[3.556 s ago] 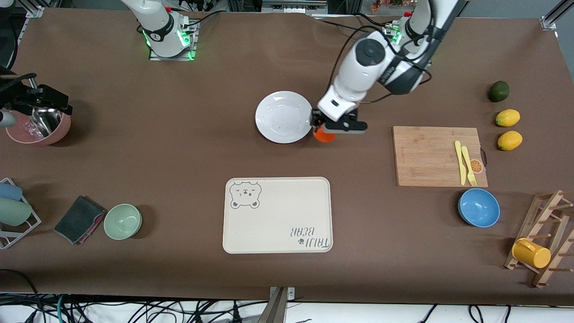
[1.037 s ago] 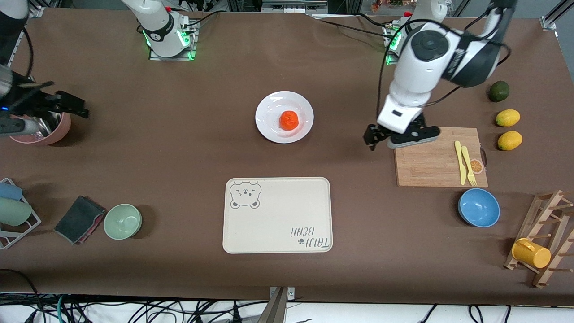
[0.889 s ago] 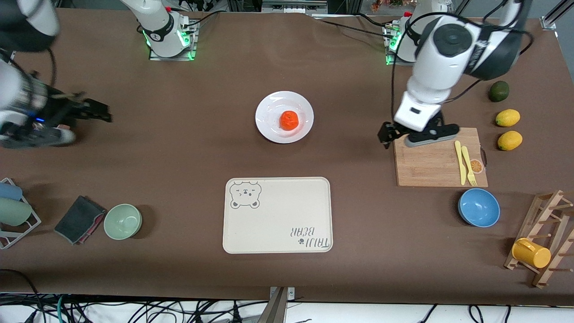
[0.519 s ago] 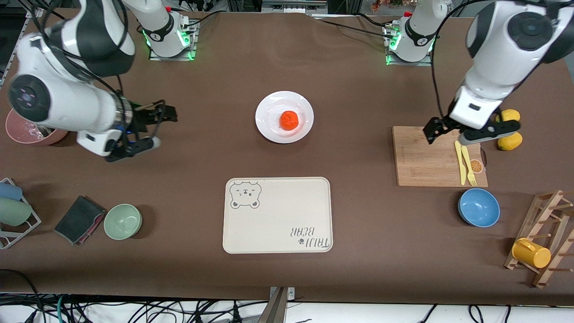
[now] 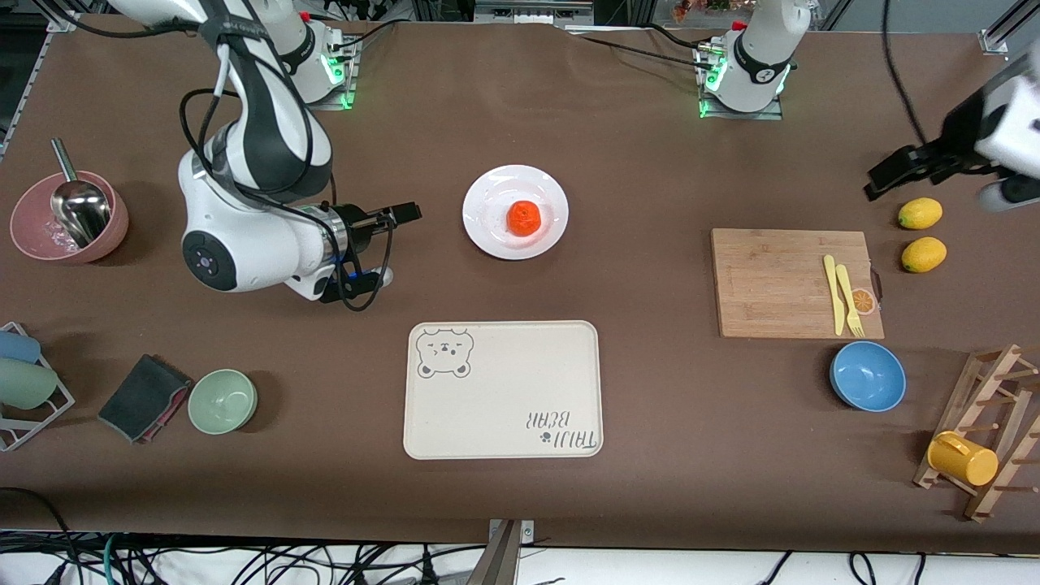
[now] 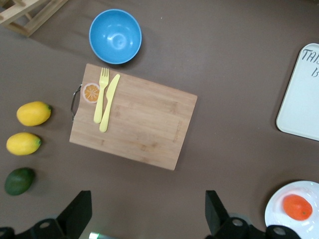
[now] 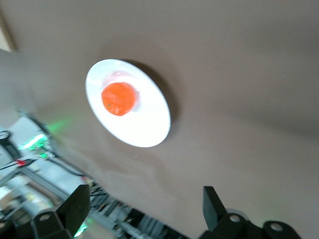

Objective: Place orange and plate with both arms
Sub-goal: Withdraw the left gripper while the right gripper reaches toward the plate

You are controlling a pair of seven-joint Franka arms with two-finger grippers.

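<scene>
The orange [image 5: 525, 217] sits in the middle of the white plate [image 5: 487, 195], which rests on the table between the two arm bases and the cream tray. My right gripper [image 5: 394, 245] is open and empty, well above the table beside the plate toward the right arm's end, pointing at it. In the right wrist view the orange [image 7: 119, 98] and plate [image 7: 149, 124] lie ahead of the open gripper [image 7: 144, 211]. My left gripper [image 5: 934, 185] is open and empty, up over the lemons. In the left wrist view, beyond the open gripper [image 6: 144, 219], the plate [image 6: 276, 211] and orange [image 6: 297, 207] show at the edge.
A cream bear tray [image 5: 504, 390] lies nearer the camera than the plate. A wooden cutting board [image 5: 780, 280] carries a yellow knife and fork [image 5: 841, 294]. Two lemons [image 5: 920, 214], a blue bowl [image 5: 868, 375], a mug rack, a green bowl [image 5: 223, 400], a cloth and a pink bowl [image 5: 65, 218] sit around.
The left gripper let the orange go on the plate and has drawn away to its end of the table. The right arm has swung in from the pink bowl toward the plate.
</scene>
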